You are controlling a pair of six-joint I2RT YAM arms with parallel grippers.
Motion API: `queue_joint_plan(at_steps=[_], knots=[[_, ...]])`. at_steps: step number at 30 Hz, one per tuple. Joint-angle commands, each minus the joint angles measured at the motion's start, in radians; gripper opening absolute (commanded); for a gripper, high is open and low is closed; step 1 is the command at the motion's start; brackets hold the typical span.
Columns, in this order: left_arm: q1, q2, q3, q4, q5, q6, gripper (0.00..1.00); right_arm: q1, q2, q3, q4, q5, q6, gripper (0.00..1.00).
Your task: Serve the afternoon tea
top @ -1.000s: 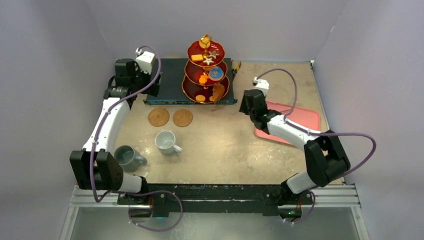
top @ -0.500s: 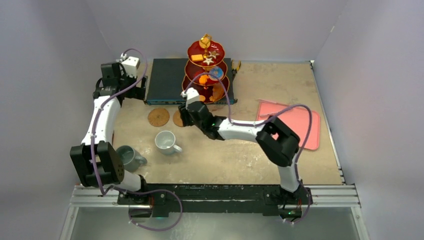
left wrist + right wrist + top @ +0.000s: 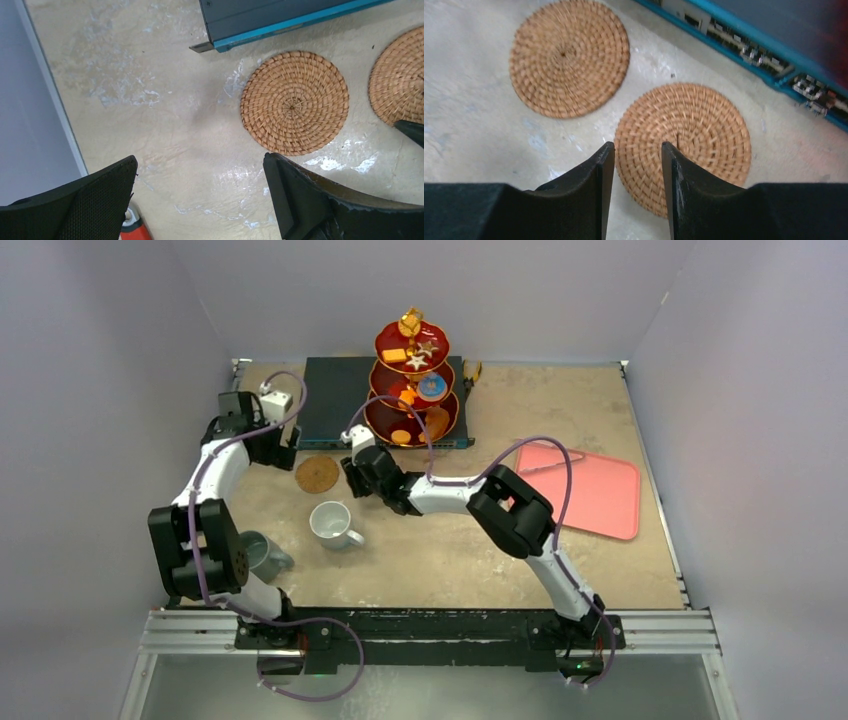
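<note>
Two round woven coasters lie side by side in front of the box: the left coaster [image 3: 317, 474] [image 3: 294, 102] [image 3: 569, 57] and the right coaster [image 3: 684, 145] [image 3: 400, 82]. My right gripper [image 3: 354, 476] [image 3: 638, 150] hovers open with a narrow gap, its jaws straddling the right coaster's near-left edge. My left gripper [image 3: 285, 448] [image 3: 200, 167] stands wide open over bare table, just left of the left coaster. The white mug [image 3: 333, 524] and the grey mug [image 3: 258, 553] stand nearer the front. The red three-tier stand [image 3: 412, 380] holds the toy pastries [image 3: 406, 398] at the back.
A flat dark blue-grey box [image 3: 340, 400] [image 3: 270, 20] [image 3: 774, 45] sits under the stand, right behind the coasters. A pink tray [image 3: 585, 488] lies at the right. The side wall [image 3: 30, 115] is close on the left. A small red object [image 3: 134, 227] shows by the left finger.
My right arm has swung from the pink tray across the table to the right coaster. My left arm has come forward from the box's corner to beside the left coaster.
</note>
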Motion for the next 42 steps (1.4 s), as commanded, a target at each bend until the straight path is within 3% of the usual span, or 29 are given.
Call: queue_joint_plan(at_steps=[1,12,24,28,33,42], knots=[[0.004,0.006,-0.054,0.081,-0.003,0.057,0.98,-0.004,-0.04,-0.067,0.017,0.013,0.036,0.42],[-0.019,0.065,-0.111,0.213,0.042,0.12,0.99,-0.004,-0.18,-0.409,0.021,0.073,0.194,0.32],[-0.15,0.113,-0.158,0.367,-0.088,0.189,0.98,-0.004,-0.486,-0.833,0.064,0.146,0.358,0.26],[-0.168,0.147,-0.165,0.373,-0.109,0.214,0.9,-0.003,-0.573,-0.889,0.055,0.176,0.372,0.26],[-0.175,0.199,-0.165,0.342,-0.075,0.264,0.68,-0.004,-0.665,-0.913,0.038,0.217,0.354,0.25],[-0.175,0.287,-0.116,0.242,0.018,0.262,0.61,-0.003,-0.863,-0.941,-0.005,0.3,0.305,0.26]])
